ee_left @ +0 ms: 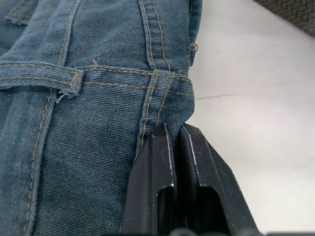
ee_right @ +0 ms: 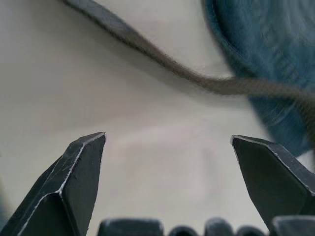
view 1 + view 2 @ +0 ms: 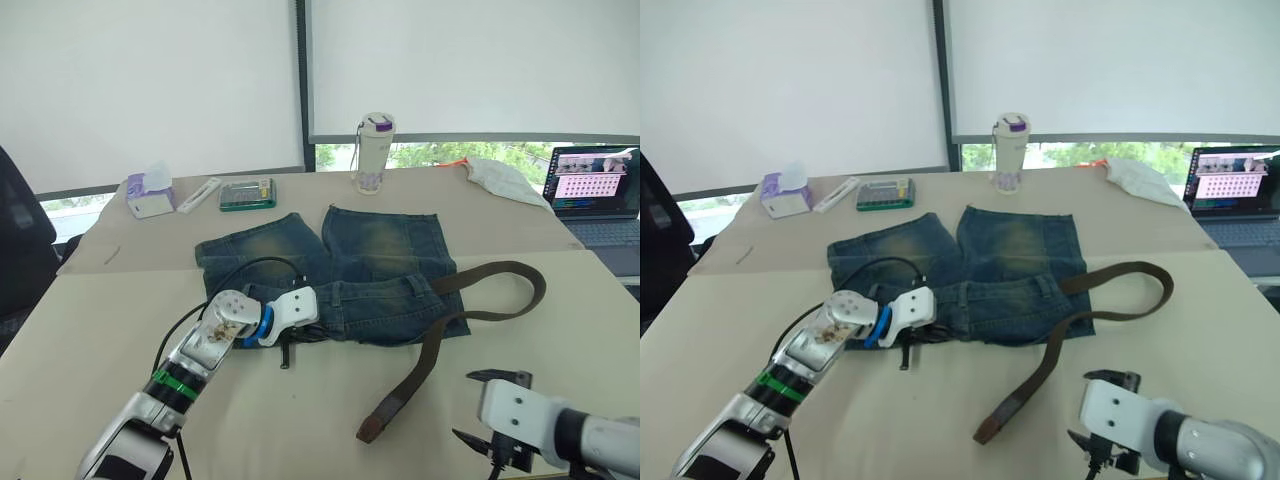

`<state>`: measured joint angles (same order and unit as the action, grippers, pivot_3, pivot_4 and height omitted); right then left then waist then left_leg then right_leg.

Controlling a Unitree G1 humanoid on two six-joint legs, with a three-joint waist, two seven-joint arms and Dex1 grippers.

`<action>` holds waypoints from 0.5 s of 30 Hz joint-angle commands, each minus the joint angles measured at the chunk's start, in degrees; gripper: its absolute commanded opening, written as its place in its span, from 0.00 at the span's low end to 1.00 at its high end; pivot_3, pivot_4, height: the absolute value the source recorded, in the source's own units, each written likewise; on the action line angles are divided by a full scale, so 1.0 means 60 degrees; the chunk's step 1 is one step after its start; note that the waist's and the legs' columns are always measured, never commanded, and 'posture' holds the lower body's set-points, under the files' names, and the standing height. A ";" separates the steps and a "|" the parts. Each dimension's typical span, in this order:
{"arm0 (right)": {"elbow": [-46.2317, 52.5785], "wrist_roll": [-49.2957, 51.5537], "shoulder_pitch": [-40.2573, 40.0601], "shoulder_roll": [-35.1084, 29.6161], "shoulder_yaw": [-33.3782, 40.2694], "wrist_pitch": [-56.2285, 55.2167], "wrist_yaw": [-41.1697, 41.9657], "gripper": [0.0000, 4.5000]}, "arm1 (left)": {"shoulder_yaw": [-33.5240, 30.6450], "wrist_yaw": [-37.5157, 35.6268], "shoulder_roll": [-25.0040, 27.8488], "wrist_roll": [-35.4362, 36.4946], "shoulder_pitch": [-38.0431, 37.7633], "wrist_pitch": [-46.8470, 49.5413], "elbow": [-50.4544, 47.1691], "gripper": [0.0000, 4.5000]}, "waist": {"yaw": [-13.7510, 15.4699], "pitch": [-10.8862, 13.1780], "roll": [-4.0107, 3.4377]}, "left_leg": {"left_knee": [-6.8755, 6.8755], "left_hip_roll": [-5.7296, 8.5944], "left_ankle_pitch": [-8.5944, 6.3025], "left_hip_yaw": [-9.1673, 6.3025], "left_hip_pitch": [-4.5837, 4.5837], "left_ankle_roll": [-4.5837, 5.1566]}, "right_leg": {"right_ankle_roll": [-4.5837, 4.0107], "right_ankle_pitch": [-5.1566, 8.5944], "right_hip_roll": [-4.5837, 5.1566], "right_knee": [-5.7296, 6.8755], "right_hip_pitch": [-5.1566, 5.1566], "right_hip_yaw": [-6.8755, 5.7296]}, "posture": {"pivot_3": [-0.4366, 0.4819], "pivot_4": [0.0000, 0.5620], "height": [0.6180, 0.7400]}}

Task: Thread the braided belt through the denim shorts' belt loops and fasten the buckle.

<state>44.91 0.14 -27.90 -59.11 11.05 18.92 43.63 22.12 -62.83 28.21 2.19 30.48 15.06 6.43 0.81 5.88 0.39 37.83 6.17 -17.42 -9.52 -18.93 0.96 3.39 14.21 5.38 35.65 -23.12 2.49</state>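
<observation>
The blue denim shorts, faded yellowish on the two wide legs, lay flat on the pale beige table with the waistband nearest the robot and the legs pointing away toward the window. The left gripper sat at the waistband's edge, left of its middle, and the left wrist view showed its two black fingers pressed together with a fold of the denim edge pinched between them, just below a stitched seam and near a small belt loop sewn across the waistband. The long dark brown braided belt ran from the right end of the waistband, curved out in a wide loop over the table to the right of the shorts, doubled back across the shorts' right edge and trailed down toward the robot, its free end resting on bare table. That end lay left of the right gripper and apart from it — the right fingers stood wide apart over the table with nothing between them, the strap crossing the surface beyond their tips beside the denim hem. I could not make out the buckle. Farther back stood a clear water bottle with a purple lid, a tissue box and an open laptop.
</observation>
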 commanded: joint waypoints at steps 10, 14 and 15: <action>-0.1398 -0.1659 0.3387 0.0545 -0.2873 -0.1346 0.0404 1.00 | -0.1298 0.0168 0.0759 0.1233 -0.0872 0.1460 -0.2621 0.01 | -0.0021 -0.0012 -0.0025 | -0.0008 -0.0013 -0.0003 -0.0001 -0.0008 -0.0006 | -0.0004 0.0001 0.0002 0.0009 -0.0017 0.0011 | 0.48 0.27 1.00; -0.1528 -0.1664 0.3882 0.0661 -0.3347 -0.1353 0.0820 1.00 | -0.1585 0.0461 0.0905 0.1443 -0.1236 0.1865 -0.3220 0.01 | 0.0012 -0.0022 -0.0042 | -0.0006 -0.0011 -0.0003 -0.0002 -0.0009 -0.0006 | -0.0005 0.0001 0.0004 0.0008 -0.0016 0.0011 | 0.48 0.27 1.00; -0.1577 -0.1673 0.3971 0.0686 -0.3438 -0.1369 0.0893 1.00 | -0.1602 0.0498 0.0922 0.1464 -0.1286 0.1902 -0.3300 0.01 | 0.0024 -0.0025 -0.0046 | -0.0005 -0.0010 -0.0004 -0.0002 -0.0009 -0.0006 | -0.0005 0.0001 0.0003 0.0007 -0.0016 0.0011 | 0.48 0.27 1.00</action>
<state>35.22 -9.88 -5.01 -55.24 -9.30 12.22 48.22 14.43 -60.60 33.31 9.46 22.47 26.17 -10.81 0.95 5.73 0.12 37.79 6.11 -17.44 -9.52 -18.97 0.93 3.36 14.22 5.40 35.69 -23.20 2.55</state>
